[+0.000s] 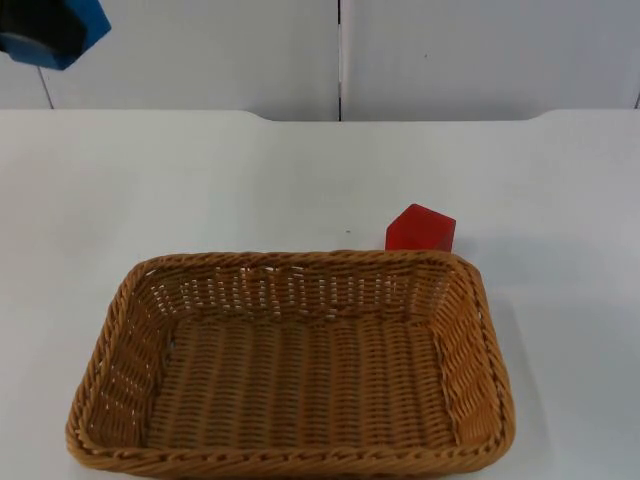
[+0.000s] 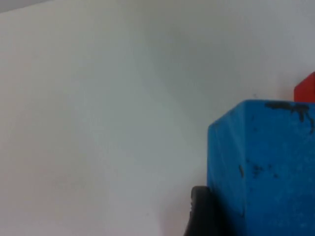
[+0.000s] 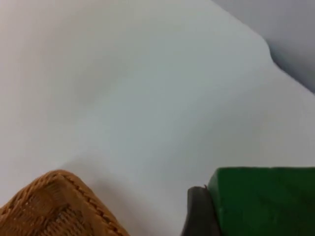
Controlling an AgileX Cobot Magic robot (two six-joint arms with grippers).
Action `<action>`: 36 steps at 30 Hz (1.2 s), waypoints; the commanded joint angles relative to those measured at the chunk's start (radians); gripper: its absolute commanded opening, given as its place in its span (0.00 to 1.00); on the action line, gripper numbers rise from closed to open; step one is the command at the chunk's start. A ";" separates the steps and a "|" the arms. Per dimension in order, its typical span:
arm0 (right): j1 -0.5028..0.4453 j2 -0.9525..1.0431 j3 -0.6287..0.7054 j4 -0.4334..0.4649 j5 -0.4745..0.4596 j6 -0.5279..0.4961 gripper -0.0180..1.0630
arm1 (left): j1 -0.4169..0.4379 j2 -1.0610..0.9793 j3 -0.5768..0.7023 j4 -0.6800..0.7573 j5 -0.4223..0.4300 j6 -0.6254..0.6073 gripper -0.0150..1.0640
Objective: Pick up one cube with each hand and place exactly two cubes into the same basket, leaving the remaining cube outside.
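Basket [image 1: 480, 330] long axis left-right, level

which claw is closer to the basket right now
Right, most likely. The right claw, shut on the green cube, has the basket's corner close beside it. The left claw, shut on the blue cube, hangs far back at the left, well off the basket.

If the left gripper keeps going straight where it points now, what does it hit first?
Probably bare table. The left gripper, holding the blue cube, points at white tabletop; the red cube sits off to one side.
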 commanded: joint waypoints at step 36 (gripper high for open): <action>0.063 -0.290 0.849 0.089 -0.426 -0.019 0.01 | -0.186 -0.138 0.227 -0.079 0.046 -0.017 0.01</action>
